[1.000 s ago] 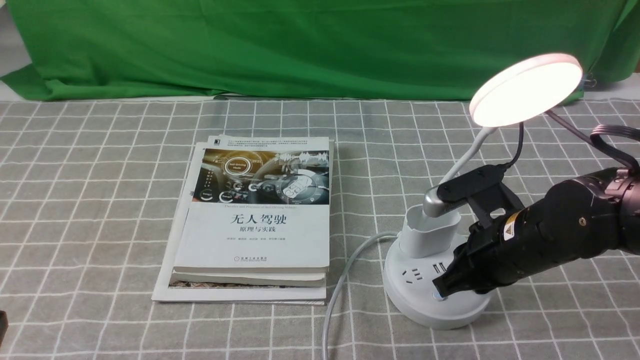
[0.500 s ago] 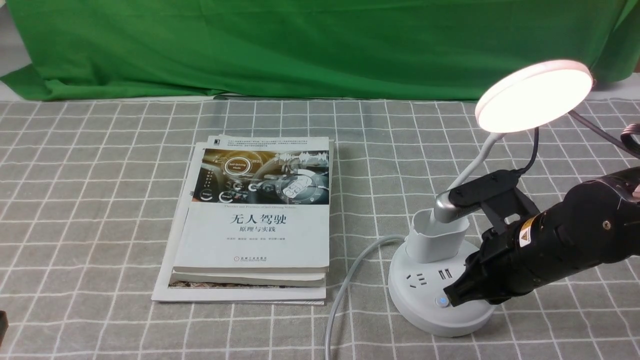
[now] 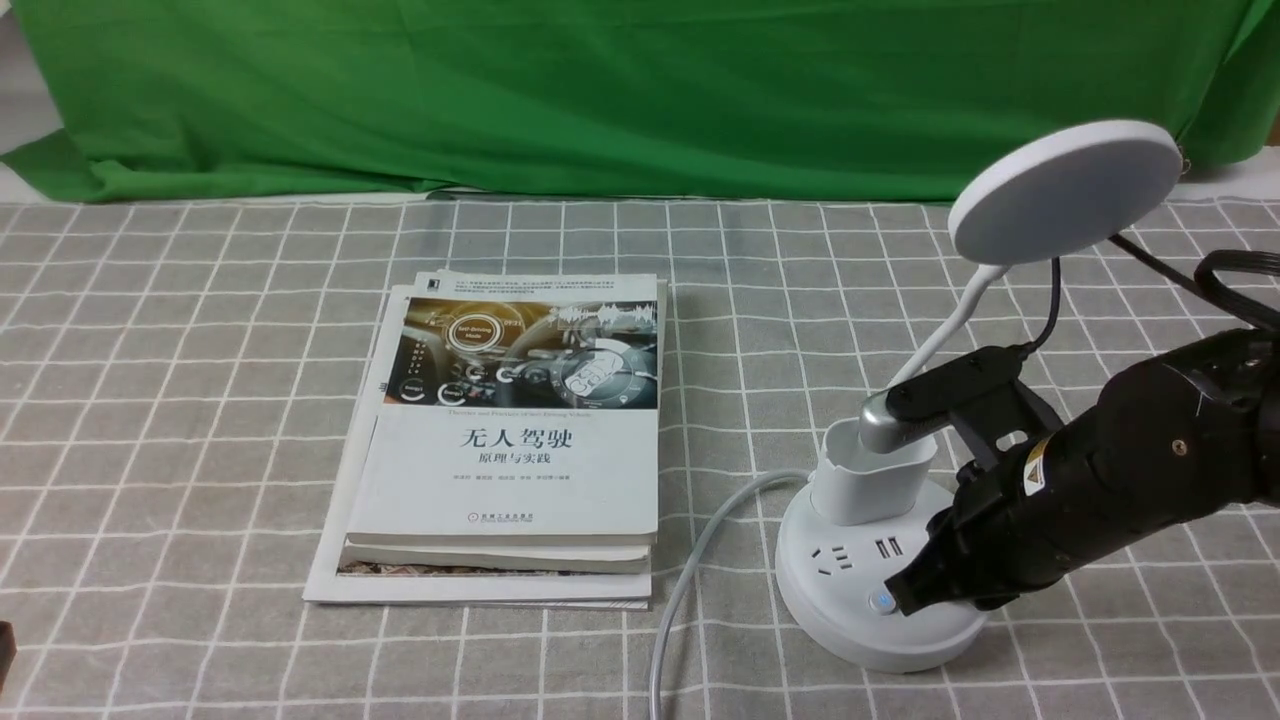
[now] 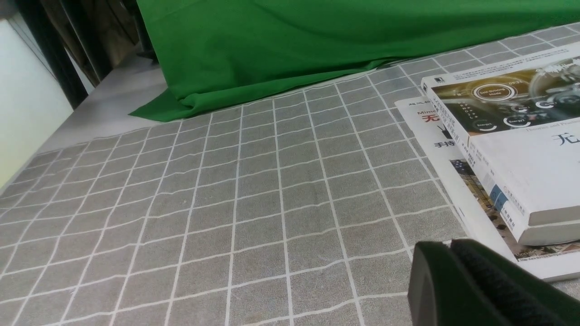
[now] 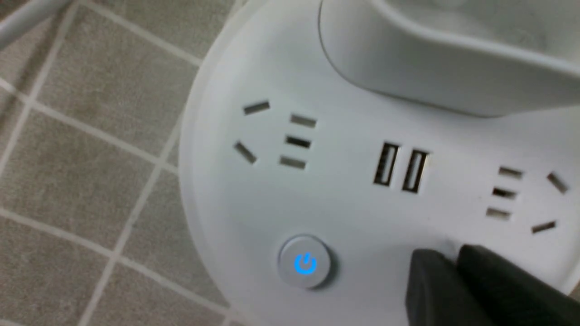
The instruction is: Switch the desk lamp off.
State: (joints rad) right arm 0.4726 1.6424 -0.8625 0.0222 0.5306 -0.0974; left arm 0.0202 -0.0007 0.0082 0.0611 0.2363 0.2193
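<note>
the desk lamp (image 3: 880, 560) stands on the checked tabletop (image 3: 200, 400) at about 3 o'clock from the stack of books (image 3: 510, 440). its bendy neck climbs from the cup holder (image 3: 870, 480) toward 1 o'clock, up to the disc head (image 3: 1065, 190), which is dark, so the switching-off looks done. the right claw (image 3: 905, 597) is clenched on nothing, its two tips drawn together. it comes in along a line from 2 o'clock down to 8 o'clock and sits low over the round base (image 3: 830, 600). the blue-lit button (image 3: 882, 602) lies just beside the tips at their 9 o'clock, apart from them by more than its own width in the right wrist view. whether the tips cover a second button i cannot tell. any further press or a pull-back falls to this arm, being far the nearer. the left claw (image 4: 453, 276) is also closed and empty, well off at the books' 8 o'clock. count: one lamp, one lit button showing, two socket groups and two usb slots on the base, one grey cable (image 3: 690, 570), what look like three books, two claws.
</note>
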